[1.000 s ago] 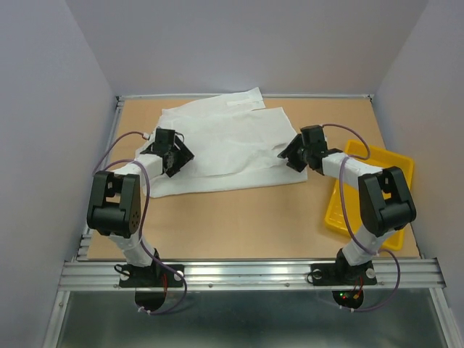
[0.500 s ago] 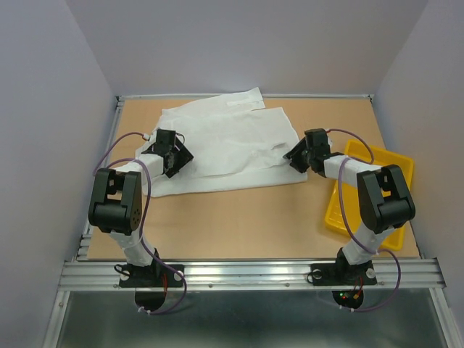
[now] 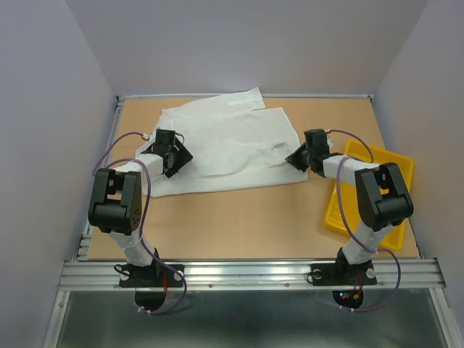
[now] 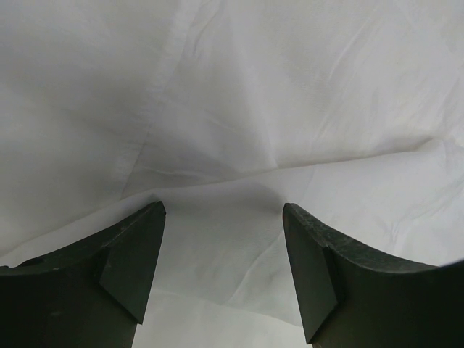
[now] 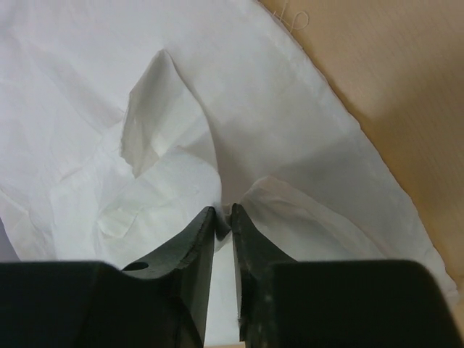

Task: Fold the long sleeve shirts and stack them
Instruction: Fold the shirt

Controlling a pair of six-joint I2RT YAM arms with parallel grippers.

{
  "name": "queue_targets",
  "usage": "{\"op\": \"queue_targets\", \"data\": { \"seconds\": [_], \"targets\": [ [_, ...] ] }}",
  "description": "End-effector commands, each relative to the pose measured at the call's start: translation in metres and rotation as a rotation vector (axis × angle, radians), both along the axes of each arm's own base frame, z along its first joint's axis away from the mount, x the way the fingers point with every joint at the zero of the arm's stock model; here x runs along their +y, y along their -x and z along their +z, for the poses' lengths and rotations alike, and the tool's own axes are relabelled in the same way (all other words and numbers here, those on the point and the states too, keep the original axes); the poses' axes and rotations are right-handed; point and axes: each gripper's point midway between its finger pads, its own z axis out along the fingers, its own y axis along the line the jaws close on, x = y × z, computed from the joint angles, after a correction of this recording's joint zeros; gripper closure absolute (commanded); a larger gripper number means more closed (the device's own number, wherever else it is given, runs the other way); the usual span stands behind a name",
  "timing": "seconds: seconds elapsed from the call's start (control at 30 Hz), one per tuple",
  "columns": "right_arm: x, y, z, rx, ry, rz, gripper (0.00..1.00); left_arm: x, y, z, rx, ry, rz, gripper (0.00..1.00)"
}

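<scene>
Pinching a raised fold near the right edge of the shirt (image 3: 232, 145), the right pincer (image 5: 223, 214) is pressed together on cloth; left pincer (image 4: 223, 210) hangs spread over its left side. Shirt lies rumpled on the bench (image 3: 239, 210). Thin, limp, light: likely best gripped at hems, corners.

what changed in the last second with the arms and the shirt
The right gripper closed on the right edge of the white shirt, pinching up a ridge of fabric, and shifted slightly back toward its base. The left gripper stayed open over the shirt's left side, and the yellow tray has not moved.
</scene>
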Motion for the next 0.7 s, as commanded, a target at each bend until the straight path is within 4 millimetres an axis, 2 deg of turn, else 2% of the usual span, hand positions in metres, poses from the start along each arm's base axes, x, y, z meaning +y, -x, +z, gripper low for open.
{"op": "queue_targets", "data": {
  "seconds": [0.0, 0.07, 0.1, 0.43, 0.6, 0.67],
  "targets": [
    [-0.011, -0.01, 0.01, -0.061, 0.019, -0.04, 0.84, 0.007, -0.004, 0.007, -0.026, -0.03, 0.009, 0.23],
    [-0.013, -0.011, 0.015, -0.073, 0.028, -0.041, 0.91, 0.007, -0.004, 0.007, -0.027, -0.031, 0.01, 0.23],
    [-0.013, -0.012, 0.021, -0.087, 0.029, -0.041, 0.99, 0.008, -0.003, 0.006, -0.022, -0.033, 0.013, 0.23],
    [-0.015, -0.004, 0.049, -0.139, 0.037, 0.009, 1.0, 0.014, -0.002, 0.003, -0.007, -0.045, 0.033, 0.23],
    [-0.015, 0.004, 0.051, -0.124, 0.036, 0.023, 0.99, 0.018, -0.002, 0.002, 0.003, -0.047, 0.045, 0.23],
    [-0.02, 0.012, 0.044, -0.09, 0.045, 0.014, 1.0, 0.019, -0.002, 0.002, 0.007, -0.047, 0.047, 0.23]
  ]
}}
